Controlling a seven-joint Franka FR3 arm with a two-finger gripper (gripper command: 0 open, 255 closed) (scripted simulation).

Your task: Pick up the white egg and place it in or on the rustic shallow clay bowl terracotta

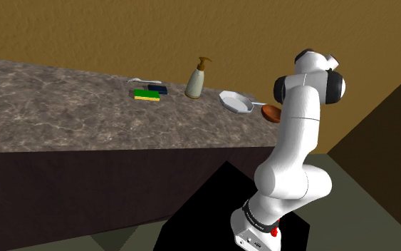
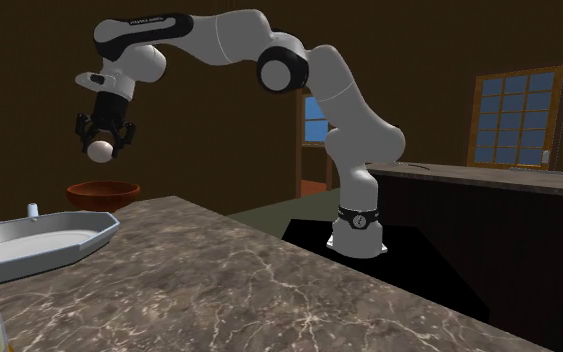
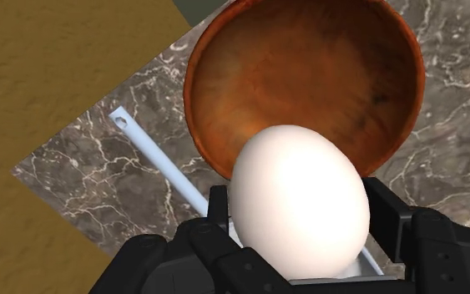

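A: Where is the egg (image 3: 298,200) sitting?

B: It is hanging in the air, not resting on anything. The gripper (image 2: 102,148) is pinching it, with one black finger (image 3: 219,205) pressing on each side. (The hand is hiding its lower end in the wrist view.)

A: And relative to the bowl (image 2: 102,191)?

B: It is hovering above the bowl, well clear of the rim, with open space showing between them in the second exterior view. In the wrist view the egg is overlapping the bowl's near rim. The bowl is looking orange-brown and shallow, and it is holding nothing.

A: What is standing around the bowl?

B: A pale pan (image 2: 39,245) is lying just beside it on the counter (image 2: 269,290), and its thin white handle (image 3: 154,159) is running past the bowl's edge. Whether they are touching, I cannot tell.

A: Farther out?

B: In the shoulder view, a soap bottle (image 1: 197,80) is standing upright to the left of the pan. Beyond it a green and yellow sponge (image 1: 147,95) is lying next to a small dark block (image 1: 157,89). (A white utensil behind them is too small to name.)

A: The arm (image 2: 229,40)?

B: It is arching up from the black stand (image 1: 213,207) and over the counter's corner, with the hand pointing down.
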